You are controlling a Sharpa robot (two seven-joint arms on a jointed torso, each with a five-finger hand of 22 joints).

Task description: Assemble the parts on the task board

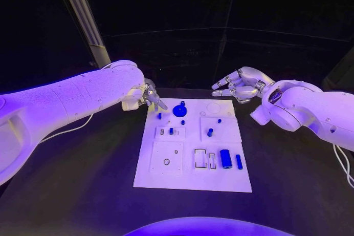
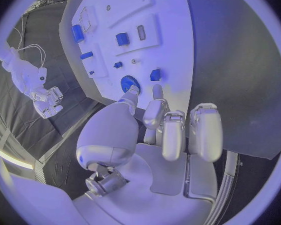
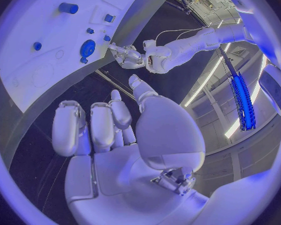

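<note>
- Centrally, the white board (image 1: 193, 167) lies on the black table (image 1: 73, 185).
- Left hand (image 1: 151, 99) hovers at the board's upper left corner, fingers closed, grasping nothing.
- Right hand (image 1: 240, 85), upper right of the frame, is empty too.
- Round blue gear (image 1: 179, 111) sits near the board's top edge.

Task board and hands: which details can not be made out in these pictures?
- Head view: the left hand covers the task board corner; contact with the blue gear unclear.
- Head view: small parts too small to identify.
- Right wrist view: the right hand hides the table beneath.
</note>
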